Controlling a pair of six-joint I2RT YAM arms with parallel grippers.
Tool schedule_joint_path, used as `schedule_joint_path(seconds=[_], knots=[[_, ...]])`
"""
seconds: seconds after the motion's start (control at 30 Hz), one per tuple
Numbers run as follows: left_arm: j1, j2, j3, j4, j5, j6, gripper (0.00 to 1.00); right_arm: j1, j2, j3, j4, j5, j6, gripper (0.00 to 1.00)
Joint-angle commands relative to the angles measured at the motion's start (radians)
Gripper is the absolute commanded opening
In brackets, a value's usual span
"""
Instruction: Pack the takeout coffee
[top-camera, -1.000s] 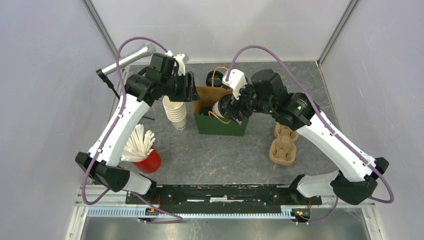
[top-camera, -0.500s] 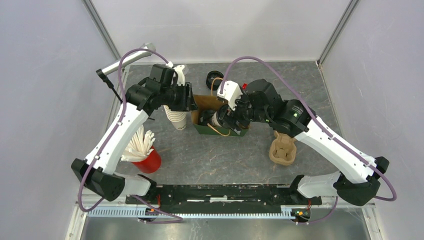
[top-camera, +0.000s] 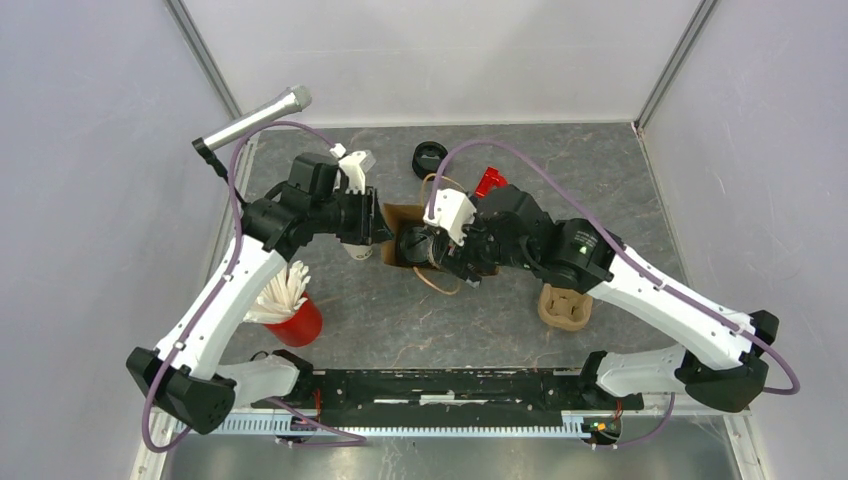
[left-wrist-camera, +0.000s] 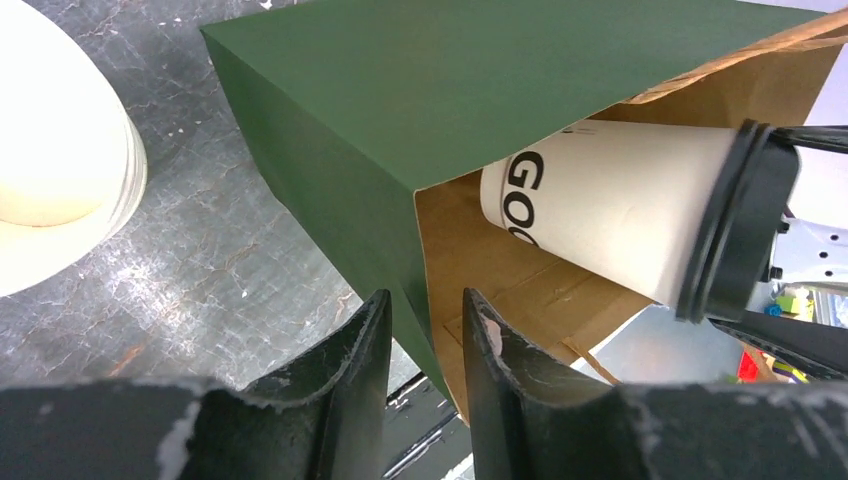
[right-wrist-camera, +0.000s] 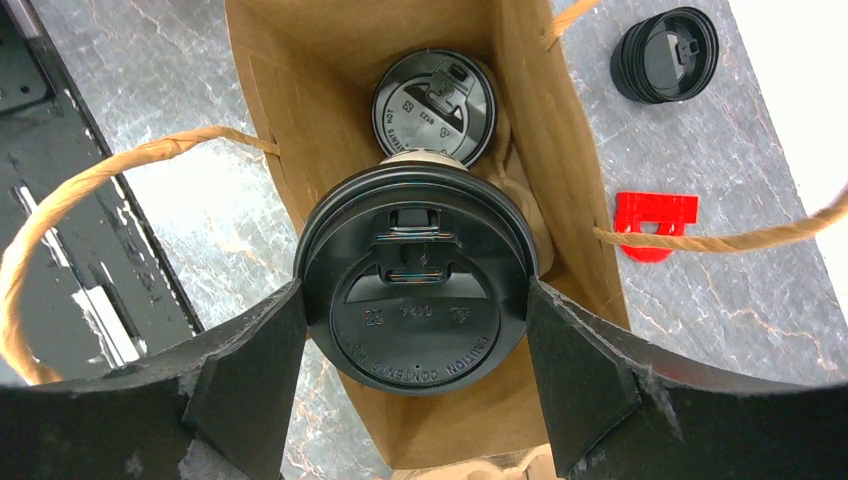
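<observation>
A green paper bag with a brown inside and rope handles is held open between both arms. My left gripper is closing on the bag's rim. My right gripper is shut on a takeout coffee, a cream cup with dark print and a black lid. It holds the cup partly inside the bag's mouth. A second lidded coffee sits deeper in the bag, beyond the held one. In the top view the right gripper covers the bag's opening.
The tall stack of lidless cream cups stands left of the bag. A red cup of white sticks is front left. A cardboard cup carrier is at the right. Spare black lids and a red clip lie behind the bag.
Both grippers and the bag have moved toward the table's front. The bag's mouth now faces up. The held cup has gone further into the bag.
</observation>
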Motion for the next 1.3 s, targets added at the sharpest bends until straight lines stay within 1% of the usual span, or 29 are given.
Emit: schedule_joint_path(seconds=[0.0, 0.03, 0.1, 0.23, 0.47, 0.57, 0.73, 0.87, 1.0, 1.27], knots=[[-0.003, -0.075, -0.048, 0.093, 0.056, 0.045, 0.35, 0.046, -0.016, -0.022, 0.037, 0.076, -0.016, 0.56], [-0.002, -0.081, -0.060, 0.094, 0.056, 0.049, 0.31, 0.055, -0.016, -0.024, 0.040, 0.089, -0.020, 0.56], [-0.003, -0.087, -0.079, 0.094, 0.075, 0.061, 0.26, 0.070, -0.012, -0.021, 0.046, 0.115, -0.034, 0.56], [-0.003, -0.104, -0.109, 0.104, 0.103, 0.074, 0.22, 0.081, 0.006, -0.006, 0.052, 0.170, -0.087, 0.56], [-0.003, -0.115, -0.122, 0.118, 0.128, 0.100, 0.17, 0.093, 0.056, 0.025, 0.028, 0.203, -0.233, 0.56], [-0.003, -0.120, -0.129, 0.126, 0.130, 0.102, 0.17, 0.102, 0.055, 0.002, 0.030, 0.213, -0.290, 0.56], [-0.003, -0.129, -0.125, 0.132, 0.131, 0.105, 0.17, 0.120, 0.053, -0.027, 0.024, 0.239, -0.336, 0.56], [-0.002, -0.142, -0.152, 0.192, 0.157, 0.101, 0.17, 0.144, 0.048, -0.050, 0.009, 0.248, -0.366, 0.56], [-0.002, -0.125, -0.169, 0.285, 0.179, 0.083, 0.17, 0.174, 0.038, -0.068, -0.017, 0.259, -0.367, 0.55], [-0.002, -0.042, -0.141, 0.372, 0.199, 0.098, 0.18, 0.222, 0.018, -0.113, -0.011, 0.303, -0.328, 0.55]])
